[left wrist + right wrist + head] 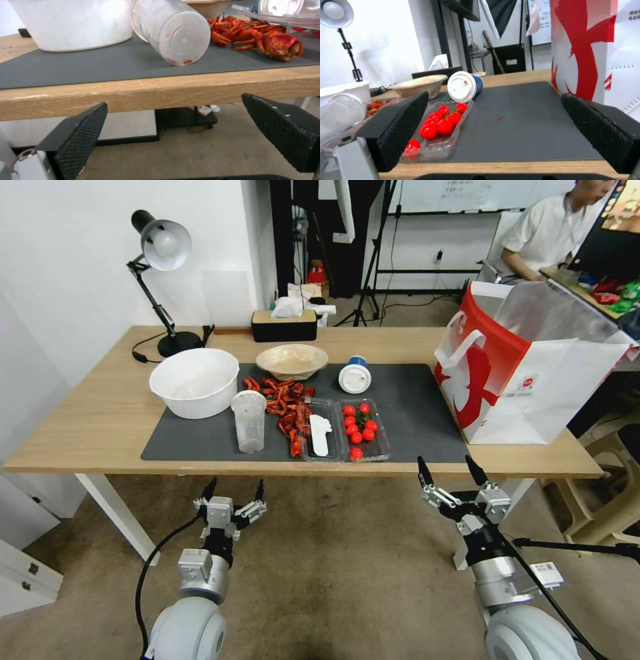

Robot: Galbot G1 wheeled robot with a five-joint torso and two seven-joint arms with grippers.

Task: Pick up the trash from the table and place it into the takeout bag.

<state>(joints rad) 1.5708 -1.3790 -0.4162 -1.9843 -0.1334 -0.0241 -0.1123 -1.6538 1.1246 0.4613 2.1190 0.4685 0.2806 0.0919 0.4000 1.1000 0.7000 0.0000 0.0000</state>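
On the dark mat of the table [80,433] the trash is spread out. A clear plastic cup [249,420] [173,30] lies on its side near the front. A shallow beige bowl [292,360] [420,86] and a blue white-lidded cup [354,375] [465,86] sit further back. Red shell scraps [283,403] [263,37] lie between them. The takeout bag [527,367] [596,50] stands open at the table's right end. My left gripper [236,487] [174,101] hangs open below the front edge, in line with the clear cup. My right gripper [447,465] [495,96] is open at the front edge, left of the bag.
A large white bowl [193,380] stands left of the clear cup. A clear tray of cherry tomatoes [360,427] [436,130] lies at the mat's front, its lid holding a white spoon [320,433]. A desk lamp [163,247] and tissue box [283,323] stand at the back.
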